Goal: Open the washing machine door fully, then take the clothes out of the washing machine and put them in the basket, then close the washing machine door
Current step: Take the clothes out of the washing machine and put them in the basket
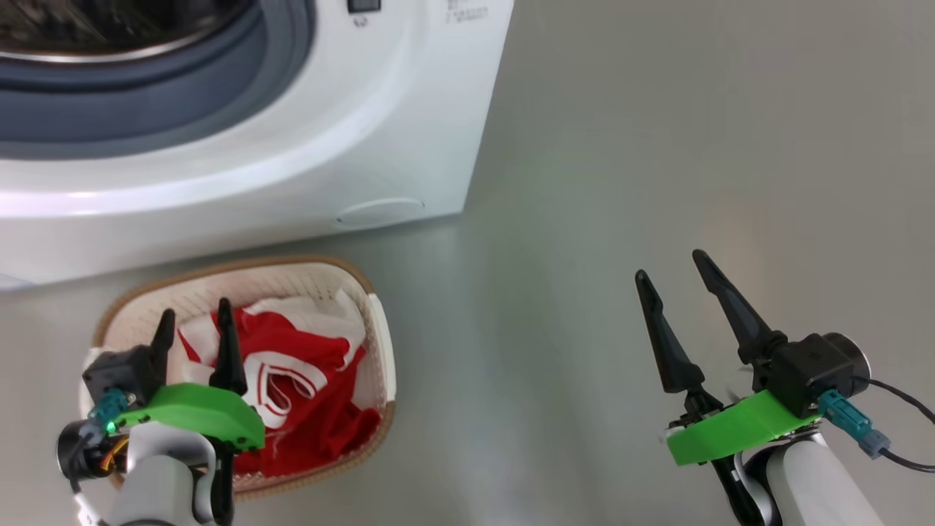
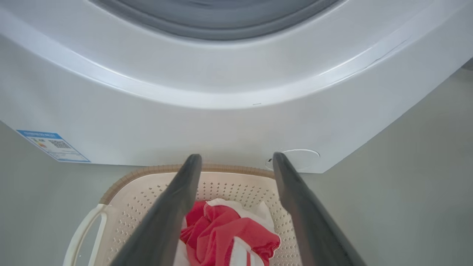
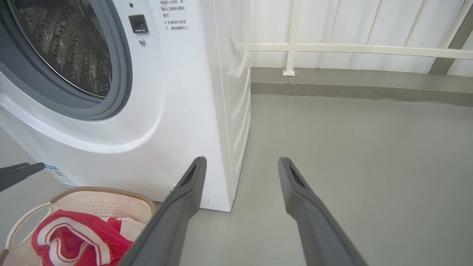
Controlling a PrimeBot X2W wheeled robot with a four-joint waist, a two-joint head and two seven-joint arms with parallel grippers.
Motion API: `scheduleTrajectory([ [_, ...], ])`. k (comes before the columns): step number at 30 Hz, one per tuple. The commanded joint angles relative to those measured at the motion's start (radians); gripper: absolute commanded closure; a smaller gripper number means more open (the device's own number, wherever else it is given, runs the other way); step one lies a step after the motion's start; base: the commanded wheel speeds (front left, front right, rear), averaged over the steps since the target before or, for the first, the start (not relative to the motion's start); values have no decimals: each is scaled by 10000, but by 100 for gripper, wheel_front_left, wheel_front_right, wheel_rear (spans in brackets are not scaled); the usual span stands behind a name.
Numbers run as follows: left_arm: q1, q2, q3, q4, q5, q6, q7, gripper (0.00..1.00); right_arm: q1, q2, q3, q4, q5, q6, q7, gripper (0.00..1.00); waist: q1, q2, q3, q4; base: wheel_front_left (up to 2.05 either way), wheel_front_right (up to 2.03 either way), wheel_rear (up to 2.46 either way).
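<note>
Head view looks down on the washing machine [image 1: 292, 168], with the basket [image 1: 292, 261] on the floor [image 1: 657, 146] just in front of its lower front panel. The clothes [image 1: 307, 380], red with white trim, lie heaped inside the basket. The left gripper [image 1: 196, 310] hangs over them, jaws apart with nothing between them; the left wrist view shows the fabric below the spread fingers [image 2: 173, 207], apparently not touching them. The right gripper [image 1: 670, 264] is over bare floor, off the machine's right front corner and well apart from the basket, jaws likewise apart and empty.

As for progress, the round opening with its grey-blue gasket [image 1: 146, 109] stands uncovered, so the door is judged to be swung open. The unloading looks done: in the right wrist view the steel drum [image 3: 66, 48] shows no red cloth. Only part of the drum can be seen there, though, so a garment lying low or deep inside cannot be ruled out.

What is left, by this reading, is the last step: closing the door on the machine. Neither gripper is near the opening, so an arm must first leave the basket side and reach the door.
</note>
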Motion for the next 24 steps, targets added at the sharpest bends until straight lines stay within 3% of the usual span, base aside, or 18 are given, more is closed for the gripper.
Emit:
scheduleTrajectory([
  [1,411,168,145,-513,30,-45,-120,0,189,-68,242,-129,184,33,-63,0,0,0,-645,233,0,0,0],
  [16,2161,168,-1073,-4317,397,334,-120,0,915,-68,93,346,112,33,-64,0,0,0,-2399,736,0,0,0],
  [24,3904,168,-1713,-6458,828,520,128,0,1583,-68,-215,396,1,33,26,0,0,0,-3402,1034,0,0,0],
])
